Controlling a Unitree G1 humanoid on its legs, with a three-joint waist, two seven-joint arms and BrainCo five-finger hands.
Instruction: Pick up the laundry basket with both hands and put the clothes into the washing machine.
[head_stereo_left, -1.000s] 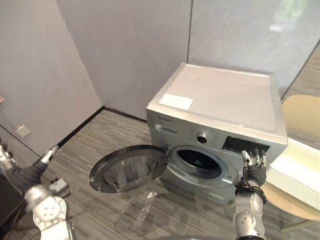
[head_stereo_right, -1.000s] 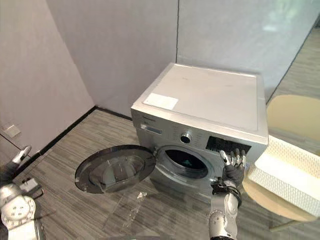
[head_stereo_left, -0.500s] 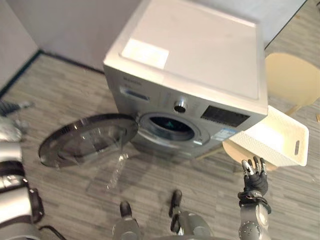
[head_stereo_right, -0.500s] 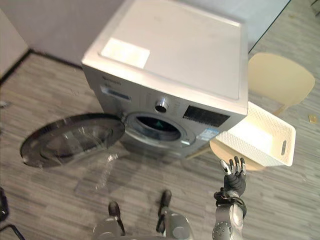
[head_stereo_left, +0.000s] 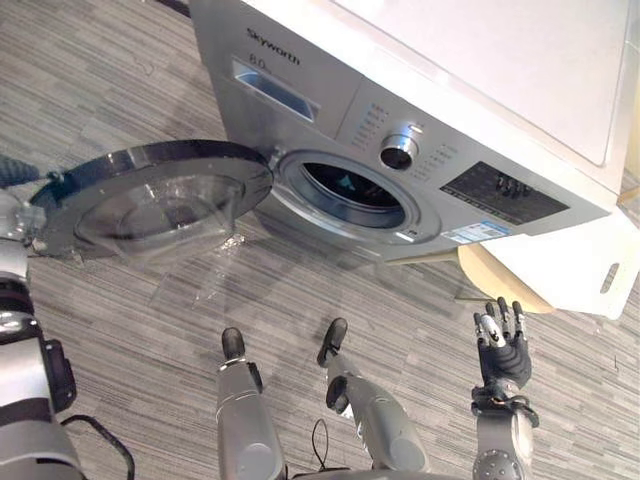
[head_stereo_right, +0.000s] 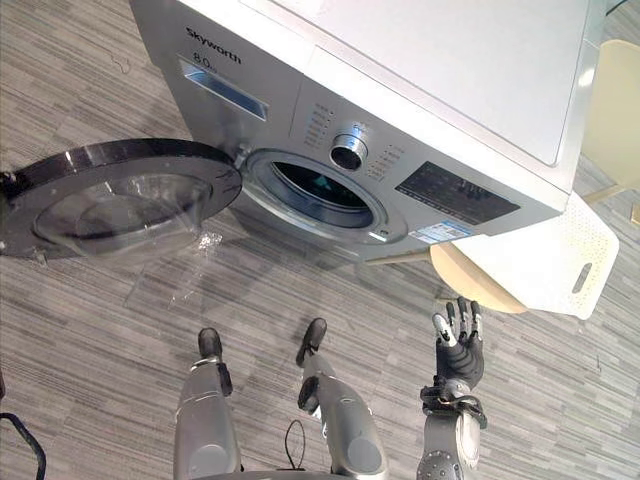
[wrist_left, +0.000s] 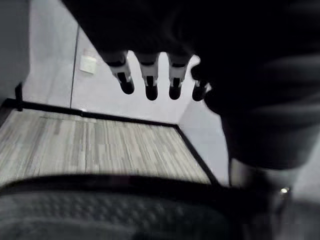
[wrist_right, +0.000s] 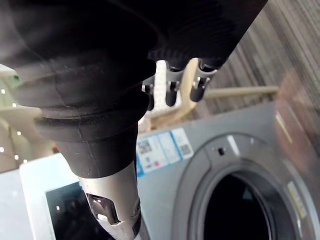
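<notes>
One washer, with one round door swung open, one knob, one drawer, one dark panel and one label. One white basket. One beige chair, its backrest behind the basket. One clear plastic sheet on the floor. Two hands: right hand, left hand

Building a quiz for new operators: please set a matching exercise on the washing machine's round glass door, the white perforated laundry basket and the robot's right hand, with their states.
Things:
1 round glass door of the silver washing machine
2 white perforated laundry basket
3 right hand

States:
A on the beige round seat
B swung open
C raised, fingers straight, empty

Pairs: 1-B, 2-A, 3-C.
</notes>
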